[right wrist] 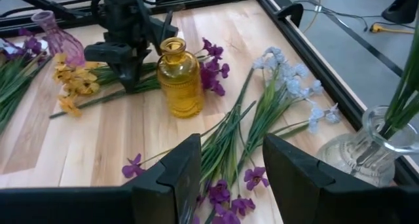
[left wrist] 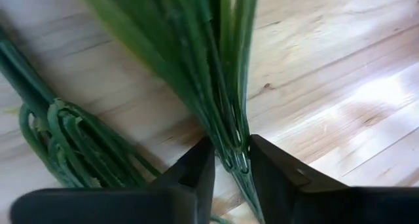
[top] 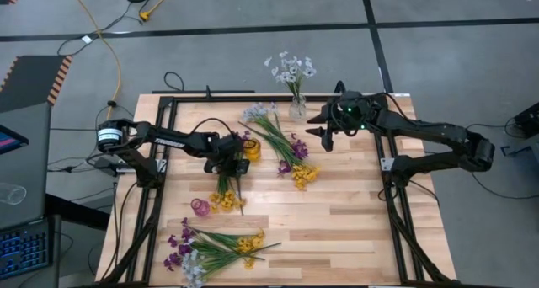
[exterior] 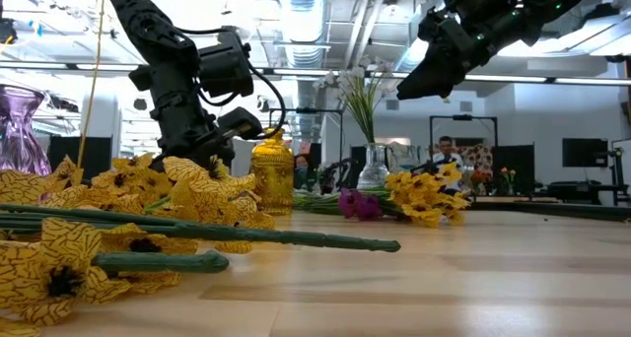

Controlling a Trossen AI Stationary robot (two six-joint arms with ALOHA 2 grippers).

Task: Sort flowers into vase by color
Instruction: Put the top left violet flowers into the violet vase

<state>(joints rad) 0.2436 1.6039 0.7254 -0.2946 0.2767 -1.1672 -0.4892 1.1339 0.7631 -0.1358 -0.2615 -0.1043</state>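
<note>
My left gripper (top: 229,159) stands beside the yellow glass vase (top: 250,147) and is shut on the green stems of a yellow flower spray (top: 226,200), whose blossoms lie on the table toward the near edge. My right gripper (top: 320,126) is open and empty, above the table next to the clear vase (top: 296,109), which holds white flowers (top: 290,67). A pink vase (top: 200,207) stands near the yellow blossoms. A mixed pile of purple, yellow and pale-blue flowers (top: 282,145) lies in the middle of the table. Another mixed pile (top: 210,250) lies at the near edge. My left gripper pinches a bunch of several thin green stems (left wrist: 232,160) between its two fingers (left wrist: 196,171), near the stems' cut ends. The fingers come from above, pointing down (right wrist: 126,70), and lie across the stems. The blossom end (right wrist: 75,83) rests on the table.
A black frame (top: 168,103) runs around the wooden table top. A second bunch of green stems (left wrist: 65,145) lies close beside my left gripper. Bare wood (top: 354,221) lies at the near right. A person (exterior: 446,152) shows far off in the room behind.
</note>
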